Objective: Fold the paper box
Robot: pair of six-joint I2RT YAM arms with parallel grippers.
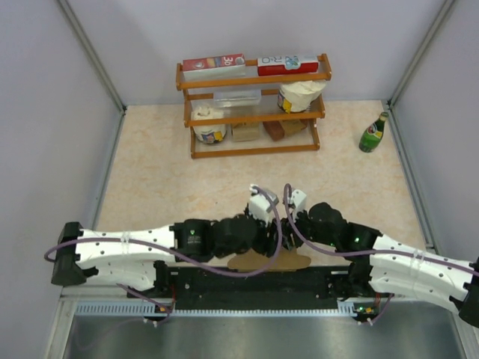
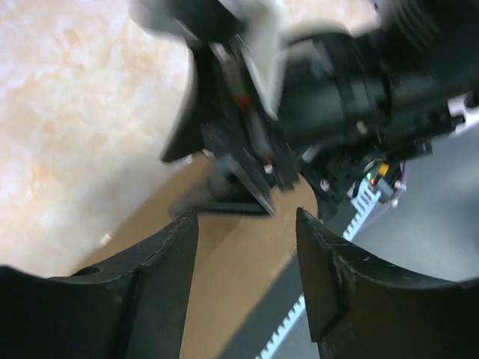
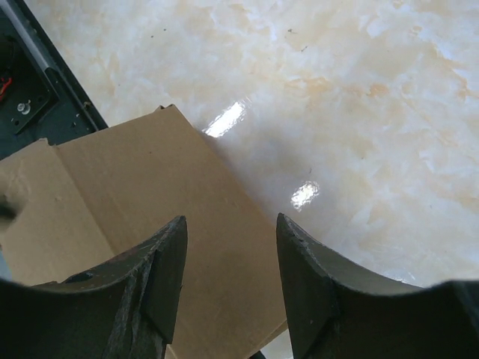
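The table (image 1: pixel 150 179) carries a wooden rack (image 1: pixel 254 77) at the middle of its far edge and a green bottle (image 1: pixel 373 133) near the far right corner, both well apart from the work. The left arm (image 1: pixel 127 247) and right arm (image 1: pixel 412 262) reach inward and meet at the middle of the near edge. The paper box (image 1: pixel 269 261) lies there as a flat brown sheet beneath both wrists, its near side resting against or over the black rail (image 1: pixel 254 288). The left gripper (image 2: pixel 245 224) hovers above the sheet with its jaws apart and nothing between them. The right gripper (image 3: pixel 230 224) is likewise spread and empty above a corner flap. The left wrist view is blurred, so the clearance between the two wrists cannot be read exactly, but it appears small. Hazards: the wrists may collide, or the purple cables (image 1: pixel 278 224) may snag, because both arms share one cramped spot. A sheet lying flat offers no raised edge, so closing fingers may skid over it and push it along the table or onto the rail. Pressing off a crease would buckle a panel.
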